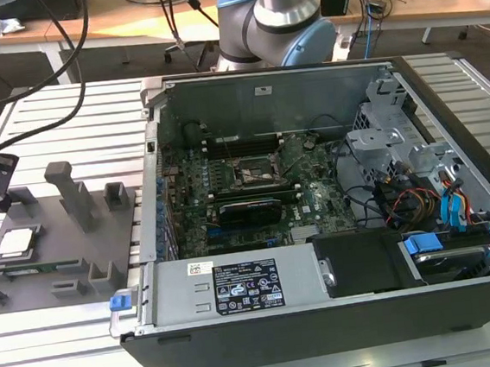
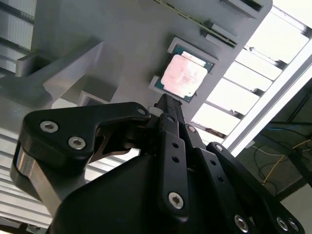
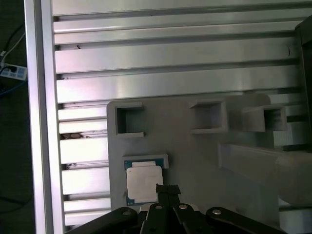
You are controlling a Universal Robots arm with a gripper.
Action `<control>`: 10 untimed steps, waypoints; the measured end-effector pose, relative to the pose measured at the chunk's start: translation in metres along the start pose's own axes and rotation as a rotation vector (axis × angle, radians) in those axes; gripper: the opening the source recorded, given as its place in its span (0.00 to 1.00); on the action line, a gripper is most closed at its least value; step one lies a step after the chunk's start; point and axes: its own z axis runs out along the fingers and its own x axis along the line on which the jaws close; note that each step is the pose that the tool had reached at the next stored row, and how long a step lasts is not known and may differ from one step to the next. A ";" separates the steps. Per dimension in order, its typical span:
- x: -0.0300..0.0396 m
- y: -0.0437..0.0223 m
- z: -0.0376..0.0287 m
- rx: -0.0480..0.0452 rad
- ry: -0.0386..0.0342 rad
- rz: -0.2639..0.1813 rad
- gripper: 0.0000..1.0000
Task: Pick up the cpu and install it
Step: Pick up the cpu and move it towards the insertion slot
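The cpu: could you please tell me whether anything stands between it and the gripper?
Nothing visible does. In the first wrist view the cpu lies uncovered in its recess on the grey holder, with the gripper close by its edge.

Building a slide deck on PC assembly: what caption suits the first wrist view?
Gripper close to the cpu, which lies in its recess on the grey fixture plate.
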 end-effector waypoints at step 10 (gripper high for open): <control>0.0002 -0.0003 0.0069 0.0002 0.0002 0.000 0.11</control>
